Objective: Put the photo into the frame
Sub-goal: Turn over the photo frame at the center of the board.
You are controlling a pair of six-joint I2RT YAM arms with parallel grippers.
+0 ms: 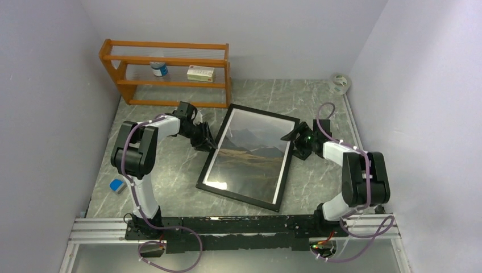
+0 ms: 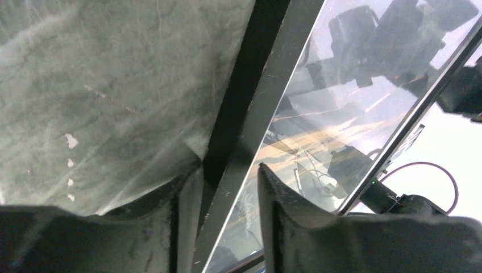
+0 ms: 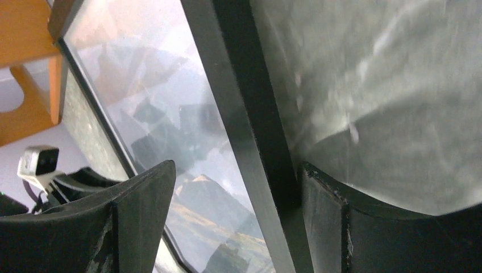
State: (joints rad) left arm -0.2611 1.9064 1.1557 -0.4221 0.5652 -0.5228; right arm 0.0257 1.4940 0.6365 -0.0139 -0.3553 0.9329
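The black frame (image 1: 241, 196) lies slanted on the grey table with the mountain photo (image 1: 250, 151) showing inside it behind glass. My left gripper (image 1: 206, 139) is at the frame's left long edge. In the left wrist view its fingers (image 2: 224, 170) are closed around the black rail (image 2: 267, 85), one on the outer side and one on the glass over the photo (image 2: 318, 131). My right gripper (image 1: 295, 142) is at the right long edge. Its jaws (image 3: 236, 170) stand wide apart across the rail (image 3: 227, 85), with one finger over the photo (image 3: 199, 199).
An orange-brown shelf rack (image 1: 165, 71) stands at the back left, holding a small bottle (image 1: 160, 69) and a box (image 1: 200, 73). A tape roll (image 1: 340, 83) lies at the back right. A small blue object (image 1: 117, 186) lies near the left wall.
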